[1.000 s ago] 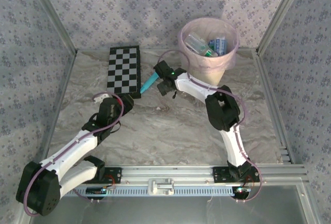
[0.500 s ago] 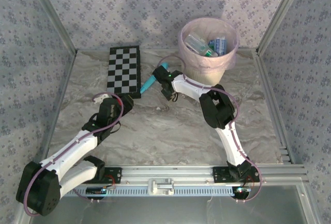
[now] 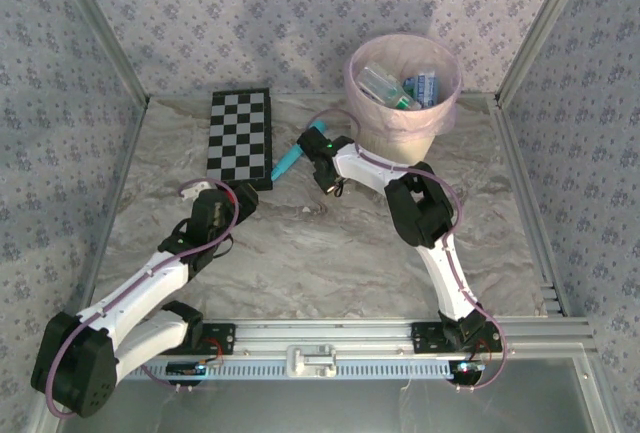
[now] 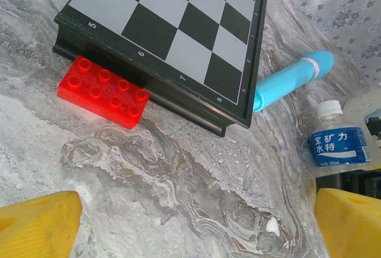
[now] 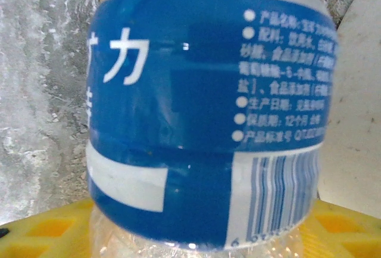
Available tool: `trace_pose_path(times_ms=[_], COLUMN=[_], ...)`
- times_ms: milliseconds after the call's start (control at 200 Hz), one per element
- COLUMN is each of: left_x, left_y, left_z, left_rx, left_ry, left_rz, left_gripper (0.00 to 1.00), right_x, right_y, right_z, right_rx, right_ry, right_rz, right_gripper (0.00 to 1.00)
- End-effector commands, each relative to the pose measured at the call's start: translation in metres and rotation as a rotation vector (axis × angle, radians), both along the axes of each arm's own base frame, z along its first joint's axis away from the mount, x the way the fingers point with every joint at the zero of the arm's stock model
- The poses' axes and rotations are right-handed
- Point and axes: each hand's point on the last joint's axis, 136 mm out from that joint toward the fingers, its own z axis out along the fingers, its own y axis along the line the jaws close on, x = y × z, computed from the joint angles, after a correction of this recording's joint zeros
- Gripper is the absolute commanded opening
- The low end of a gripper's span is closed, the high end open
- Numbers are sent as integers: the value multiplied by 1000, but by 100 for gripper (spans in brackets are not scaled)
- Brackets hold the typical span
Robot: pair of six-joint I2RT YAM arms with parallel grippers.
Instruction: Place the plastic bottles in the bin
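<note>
A clear plastic bottle (image 5: 208, 121) with a blue label stands close between the yellow fingers (image 5: 41, 231) of my right gripper (image 3: 325, 160), which are still closing around it. The same bottle (image 4: 338, 143), upright with a white cap, stands beside the bin's cream wall (image 4: 374, 100) in the left wrist view. The bin (image 3: 400, 138), with a pink liner, holds other bottles (image 3: 382, 84). My left gripper (image 4: 190, 228) hangs open over bare marble, well to the left of the bottle.
A black-and-white checkerboard (image 3: 240, 136) lies at the back left, with a red toy brick (image 4: 104, 91) against its near edge. A teal wand (image 3: 287, 161) lies between the board and my right gripper. Patterned walls and metal rails surround the table.
My right gripper has lowered to the bottle by the bin, and its jaws have narrowed around it. The left arm has stayed still.
</note>
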Motion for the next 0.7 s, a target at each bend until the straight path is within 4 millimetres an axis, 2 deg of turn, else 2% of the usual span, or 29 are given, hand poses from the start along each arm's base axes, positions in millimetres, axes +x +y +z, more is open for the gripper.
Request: trace_pose_path(times_ms=[0,115,325,460,570,695], left_x=[4,6,12,16,18,20], left_y=[3,2,-4,-9,-12,-15], left_z=[7,9,12,14,12,9], left_rx=[-8,-5,-7,-14,-20,-26], left_ry=[-22,-22,-16,-13,-6,4], left_rz=[24,21,1,-11,-18,-25], left_gripper=[100,100,100,100,100,100], right_x=[-10,-12,-17,-24,-37,-47], right_y=[-1,1,9,19,28,27], right_z=[-6,2,28,53,75,108], right_rx=[33,71,182,269,352,455], right_ry=[48,40,-24,-76,-105,-147], right_rz=[-12,-11,4,54,108,131], right_gripper=[60,49,42,33,33,33])
